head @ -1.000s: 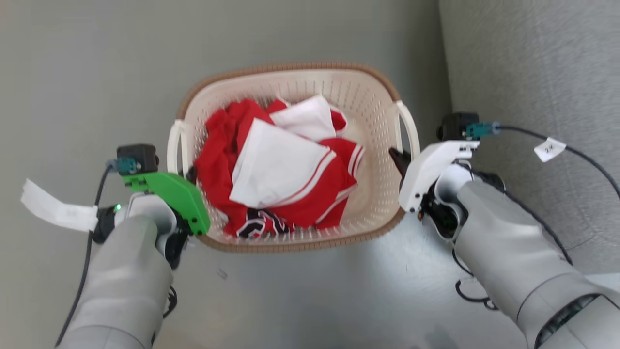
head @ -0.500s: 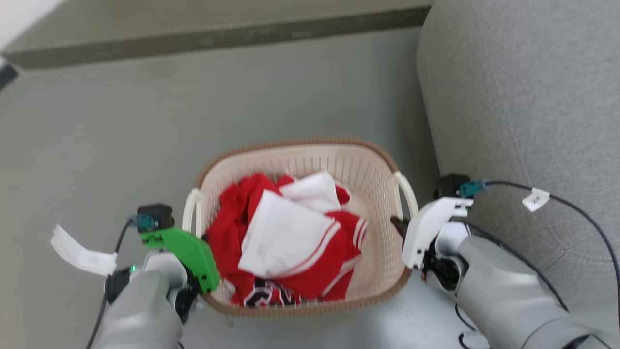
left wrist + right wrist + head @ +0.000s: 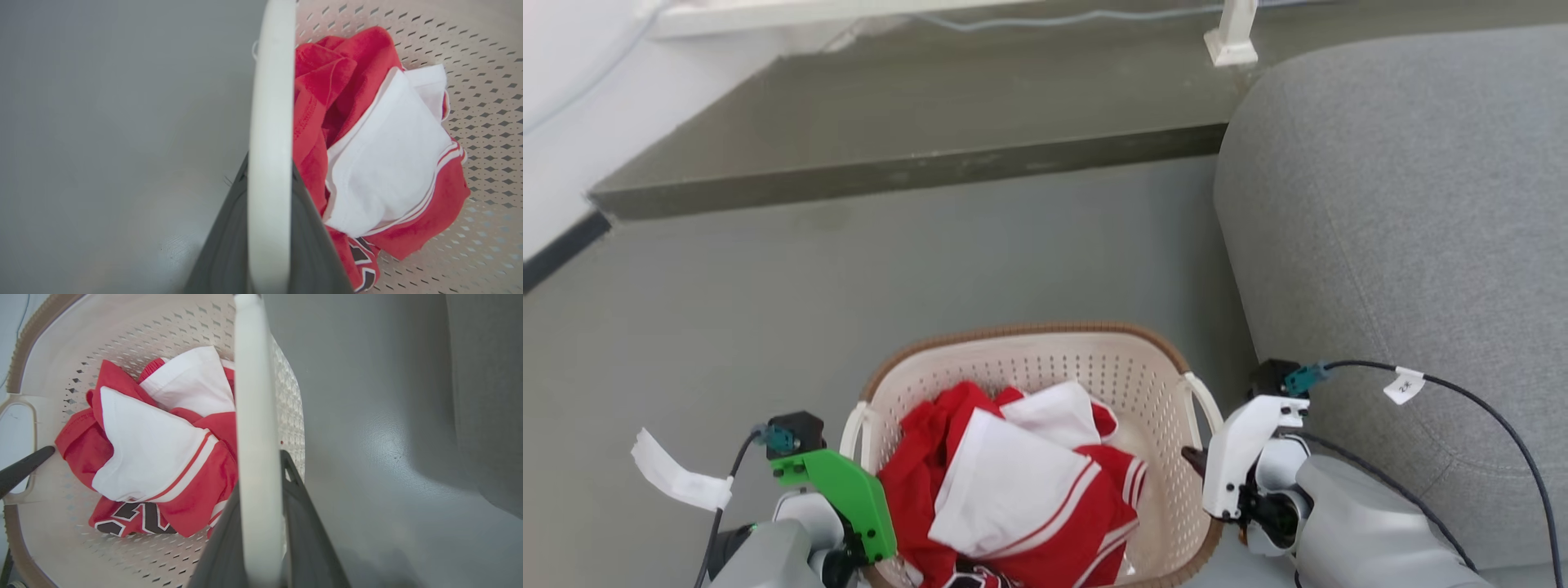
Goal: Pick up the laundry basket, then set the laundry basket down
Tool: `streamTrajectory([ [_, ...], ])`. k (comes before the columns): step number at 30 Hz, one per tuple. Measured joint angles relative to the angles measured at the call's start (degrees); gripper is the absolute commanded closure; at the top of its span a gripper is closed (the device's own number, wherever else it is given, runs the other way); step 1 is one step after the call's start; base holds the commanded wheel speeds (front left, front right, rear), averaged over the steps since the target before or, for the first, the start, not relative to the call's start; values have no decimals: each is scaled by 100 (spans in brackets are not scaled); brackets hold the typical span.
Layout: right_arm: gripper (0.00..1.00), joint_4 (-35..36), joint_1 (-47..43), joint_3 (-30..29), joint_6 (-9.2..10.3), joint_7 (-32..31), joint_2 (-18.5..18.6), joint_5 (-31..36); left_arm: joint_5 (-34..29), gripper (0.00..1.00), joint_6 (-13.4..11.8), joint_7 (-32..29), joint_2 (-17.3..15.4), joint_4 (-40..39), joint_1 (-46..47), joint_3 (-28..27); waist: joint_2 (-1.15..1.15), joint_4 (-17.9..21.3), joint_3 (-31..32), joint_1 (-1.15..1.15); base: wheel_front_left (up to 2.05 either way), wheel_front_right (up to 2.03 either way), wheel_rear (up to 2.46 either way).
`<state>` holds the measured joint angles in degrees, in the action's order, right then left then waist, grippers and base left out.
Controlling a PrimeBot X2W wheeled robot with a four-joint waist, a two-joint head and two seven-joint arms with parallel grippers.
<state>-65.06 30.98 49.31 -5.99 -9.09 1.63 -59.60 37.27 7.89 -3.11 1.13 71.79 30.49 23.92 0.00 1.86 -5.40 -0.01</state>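
The laundry basket (image 3: 1029,330) is a cream perforated plastic tub, rounded-rectangular in plan, with a brown woven-look rim. A white left handle (image 3: 850,429) and a white right handle (image 3: 1207,400) loop from its short sides. It sits upright, opening upward, over the grey floor (image 3: 931,269) and just beside the grey sofa (image 3: 1405,204). Crumpled red and white garments (image 3: 1013,490) fill its lower part. Whether its base touches the floor cannot be determined.
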Motion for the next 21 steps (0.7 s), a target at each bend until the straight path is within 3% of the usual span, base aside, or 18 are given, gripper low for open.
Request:
streamTrajectory([
  [21, 100, 41, -5, 141, 114, -264, 19, -146, 105, 100, 0, -274, -3, 5, -18, 23, 0, 62, 110, 0, 0, 0, 0],
])
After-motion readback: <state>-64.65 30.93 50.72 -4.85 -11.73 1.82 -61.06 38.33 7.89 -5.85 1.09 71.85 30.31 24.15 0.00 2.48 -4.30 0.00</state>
